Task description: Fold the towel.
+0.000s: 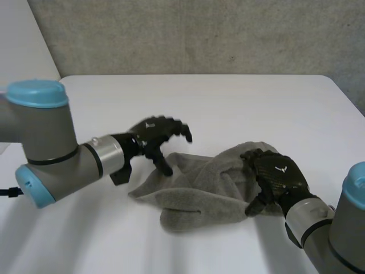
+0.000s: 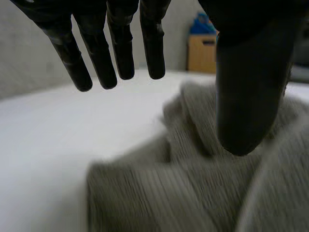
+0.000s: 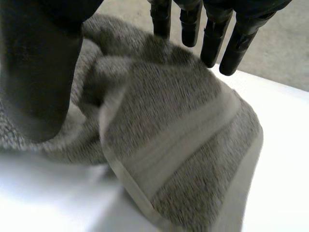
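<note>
Two hands work at one grey towel [image 1: 199,191], which lies crumpled in a loose heap on the white table [image 1: 228,97], a little toward the robot's right of the middle.

At the left, the left arm [image 1: 51,148] reaches in low across the table. The left hand [image 1: 155,134] hangs just over the towel's left edge, spread wide and holding nothing. In the left wrist view its fingers [image 2: 113,53] run straight out and well apart over bare table, while the thumb [image 2: 248,96] points down over the bunched cloth. Whether the thumb tip touches the towel cannot be told. Far behind the table in that view stands a brown box [image 2: 203,53] with something blue on top.

In the middle, the towel rises in soft folds, with a flat lobe spreading toward the robot's side and a woven band along one hem.

At the right, the right hand [image 1: 276,171] hovers open at the towel's right end, palm clear of the cloth. In the right wrist view its fingers [image 3: 212,34] are straight and reach past the heap's far side, and its thumb [image 3: 38,72] stands wide apart from them over the cloth. The towel bulges under the palm between them, not pinched.
</note>
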Motion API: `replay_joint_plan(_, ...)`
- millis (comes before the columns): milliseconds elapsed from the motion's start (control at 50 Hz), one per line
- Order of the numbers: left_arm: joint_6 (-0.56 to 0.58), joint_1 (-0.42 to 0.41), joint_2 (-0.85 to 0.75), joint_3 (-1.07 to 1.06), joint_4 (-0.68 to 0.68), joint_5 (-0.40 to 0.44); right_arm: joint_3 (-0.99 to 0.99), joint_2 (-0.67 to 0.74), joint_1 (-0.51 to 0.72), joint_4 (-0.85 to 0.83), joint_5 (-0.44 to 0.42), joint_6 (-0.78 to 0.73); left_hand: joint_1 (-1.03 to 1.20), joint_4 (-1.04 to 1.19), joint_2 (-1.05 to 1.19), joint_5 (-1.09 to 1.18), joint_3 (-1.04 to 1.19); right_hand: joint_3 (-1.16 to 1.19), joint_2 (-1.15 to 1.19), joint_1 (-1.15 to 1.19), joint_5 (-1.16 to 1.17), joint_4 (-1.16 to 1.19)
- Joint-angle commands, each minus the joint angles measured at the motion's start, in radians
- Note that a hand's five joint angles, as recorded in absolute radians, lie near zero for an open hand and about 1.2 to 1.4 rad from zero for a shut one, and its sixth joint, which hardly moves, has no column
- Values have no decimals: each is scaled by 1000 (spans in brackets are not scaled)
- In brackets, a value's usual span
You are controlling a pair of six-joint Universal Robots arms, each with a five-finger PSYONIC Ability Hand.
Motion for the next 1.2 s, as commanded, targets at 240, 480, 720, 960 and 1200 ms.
replay_joint_plan(240, 242, -2, -61, -32, -170, -5, 6, 146, -11, -93, 4, -16, -26, -29, -31, 4, -28, -62, -57, -53, -58, -79)
replay_joint_plan(480, 245, 6, 36, -120, -170, -5, 34, 74, -76, 2, -65, -140, -24, -26, -28, 6, -25, -62, -57, -53, -58, -79)
replay_joint_plan(720, 254, -10, -27, -118, -161, -29, 80, 0, -167, 28, -91, -155, 9, 7, 4, 39, 7, -62, -57, -53, -58, -79)
replay_joint_plan(960, 288, -8, 57, -173, -162, -42, 25, 106, -149, -27, -112, -141, 41, 39, 36, 71, 39, -62, -57, -53, -58, -79)
replay_joint_plan(1200, 290, -14, 85, -270, -121, -45, -63, 221, -115, -82, -109, -138, 382, 380, 377, 412, 380, 92, 98, 101, 96, 76)
